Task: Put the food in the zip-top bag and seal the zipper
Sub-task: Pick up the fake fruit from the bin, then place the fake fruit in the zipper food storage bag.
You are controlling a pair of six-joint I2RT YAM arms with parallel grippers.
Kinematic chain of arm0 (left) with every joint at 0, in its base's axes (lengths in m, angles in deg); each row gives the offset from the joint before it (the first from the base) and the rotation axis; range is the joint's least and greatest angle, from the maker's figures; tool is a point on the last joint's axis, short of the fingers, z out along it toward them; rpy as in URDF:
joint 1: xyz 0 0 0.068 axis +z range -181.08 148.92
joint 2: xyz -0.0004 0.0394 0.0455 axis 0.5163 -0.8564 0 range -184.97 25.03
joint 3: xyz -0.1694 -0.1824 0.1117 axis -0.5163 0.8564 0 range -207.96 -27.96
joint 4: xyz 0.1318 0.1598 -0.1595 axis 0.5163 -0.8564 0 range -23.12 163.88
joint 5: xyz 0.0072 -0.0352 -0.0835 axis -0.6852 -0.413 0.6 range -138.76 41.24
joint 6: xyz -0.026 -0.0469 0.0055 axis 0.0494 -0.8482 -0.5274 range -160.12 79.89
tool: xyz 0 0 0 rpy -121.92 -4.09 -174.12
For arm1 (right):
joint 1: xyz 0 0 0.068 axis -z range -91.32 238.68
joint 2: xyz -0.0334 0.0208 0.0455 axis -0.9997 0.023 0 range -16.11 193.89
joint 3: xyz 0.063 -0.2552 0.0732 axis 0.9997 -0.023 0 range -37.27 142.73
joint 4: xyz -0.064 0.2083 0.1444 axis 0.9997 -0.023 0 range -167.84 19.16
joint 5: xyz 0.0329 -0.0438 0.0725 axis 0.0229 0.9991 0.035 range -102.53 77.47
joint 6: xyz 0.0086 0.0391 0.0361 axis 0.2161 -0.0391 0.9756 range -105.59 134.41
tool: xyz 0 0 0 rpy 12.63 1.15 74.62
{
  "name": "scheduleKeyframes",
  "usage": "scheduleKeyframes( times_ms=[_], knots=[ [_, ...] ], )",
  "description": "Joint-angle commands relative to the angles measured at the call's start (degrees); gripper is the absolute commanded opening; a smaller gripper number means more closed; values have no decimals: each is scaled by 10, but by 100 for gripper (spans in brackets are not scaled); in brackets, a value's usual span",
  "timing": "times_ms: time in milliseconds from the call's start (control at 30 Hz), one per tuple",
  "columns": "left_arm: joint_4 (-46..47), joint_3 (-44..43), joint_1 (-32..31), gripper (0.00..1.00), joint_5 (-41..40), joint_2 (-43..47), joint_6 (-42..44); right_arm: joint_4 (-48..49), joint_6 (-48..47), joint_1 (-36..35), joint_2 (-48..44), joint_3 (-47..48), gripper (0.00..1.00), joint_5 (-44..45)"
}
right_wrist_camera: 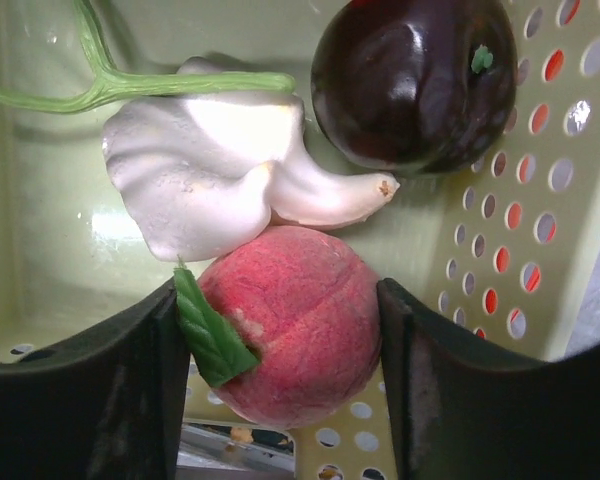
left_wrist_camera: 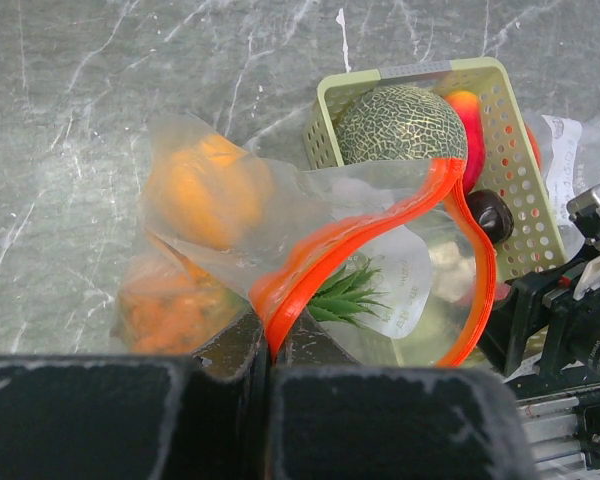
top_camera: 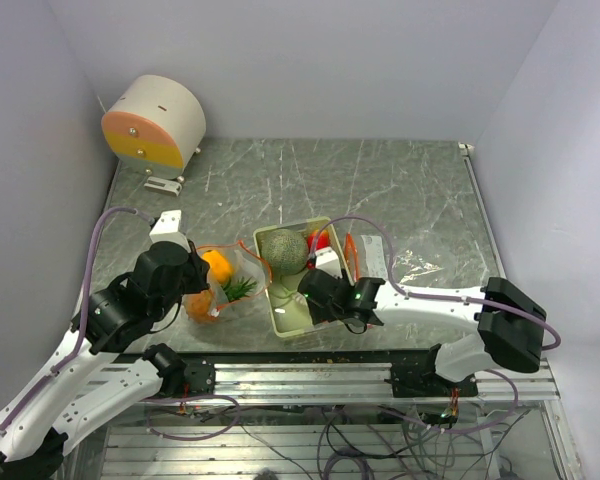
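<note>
The clear zip-top bag (left_wrist_camera: 380, 215) with an orange zipper rim lies left of the pale green basket (left_wrist_camera: 525, 130). It holds a smooth orange fruit (left_wrist_camera: 205, 190), a bumpy orange fruit (left_wrist_camera: 170, 305) and a green sprig (left_wrist_camera: 345, 295). My left gripper (left_wrist_camera: 270, 345) is shut on the bag's zipper rim, holding the mouth open toward the basket. The netted melon (left_wrist_camera: 400, 122) and a red piece (left_wrist_camera: 467, 115) sit in the basket. My right gripper (right_wrist_camera: 280, 350) is inside the basket, closed around the pink peach (right_wrist_camera: 290, 320), next to the white garlic (right_wrist_camera: 210, 175) and a dark purple fruit (right_wrist_camera: 415, 80).
A round white, orange and pink device (top_camera: 152, 122) stands at the back left. A crumpled clear wrapper (top_camera: 415, 265) lies right of the basket (top_camera: 280, 328). Walls close in on the left, back and right. A green stem (right_wrist_camera: 100, 85) lies on the basket floor.
</note>
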Motion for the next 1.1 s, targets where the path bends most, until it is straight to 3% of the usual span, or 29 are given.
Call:
scheduleKeyframes(
  times_ms=[0,233,433,567,667,933,1067],
  knots=[
    [13,1,3,7,-8,2,-2,-3,-6,2,-4,13,39,9],
    [13,0,3,7,-6,1,-3,-10,-47,2,-103,65,40,5],
    [15,3,3,7,-8,1,-4,164,-126,2,-222,41,41,-182],
    [21,2,3,7,-3,-11,-4,269,-142,1,-206,52,41,-324],
    [24,1,3,7,0,-18,-5,314,-142,-1,-163,75,41,-370],
    [21,0,3,7,1,-17,-5,386,-158,-3,-58,140,46,-292],
    [18,-1,3,7,0,-15,-5,400,-173,-3,-10,165,56,-242]
  ],
)
